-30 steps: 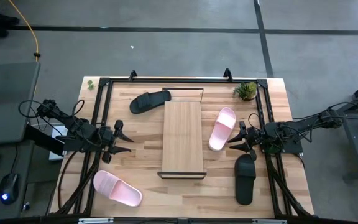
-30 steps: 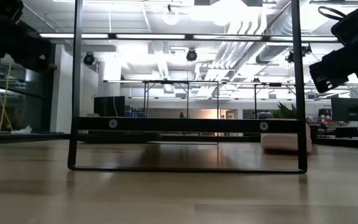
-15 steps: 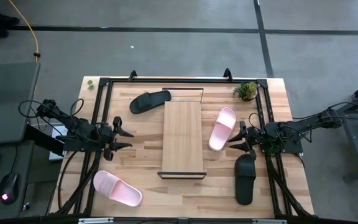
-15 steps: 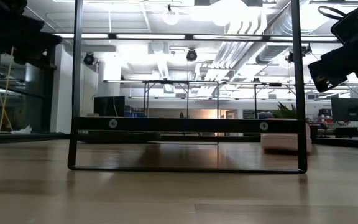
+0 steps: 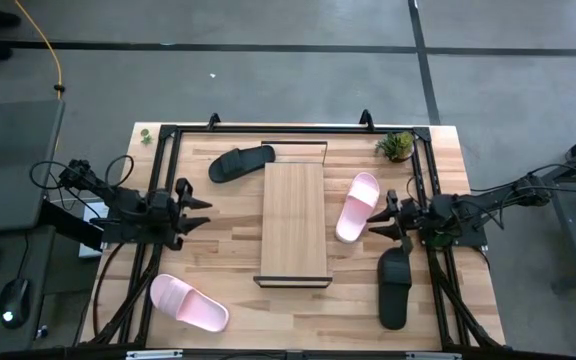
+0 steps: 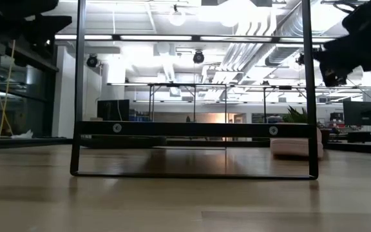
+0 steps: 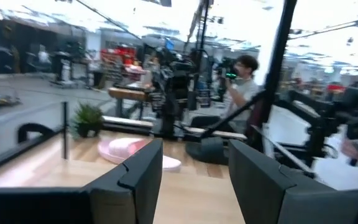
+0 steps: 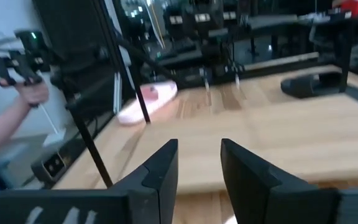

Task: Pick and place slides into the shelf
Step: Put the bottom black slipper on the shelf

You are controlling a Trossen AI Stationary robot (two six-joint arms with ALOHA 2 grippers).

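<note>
Step in hand: the approach — no slide has yet been grasped, and the shelf is seen bare at the middle of the worktop.
Left hand: held above the worktop's left side, fingers apart, nothing between them.
Right hand: poised just beside the pink slide right of the shelf, fingers apart and empty.
Other slides: one black slide near the shelf's far-left corner; a second black slide at the near right; a second pink slide at the near left.
Next move — judged: a descent over the nearest slide's strap and a closing of the fingers are called for, followed by a lift onto the board.
</note>
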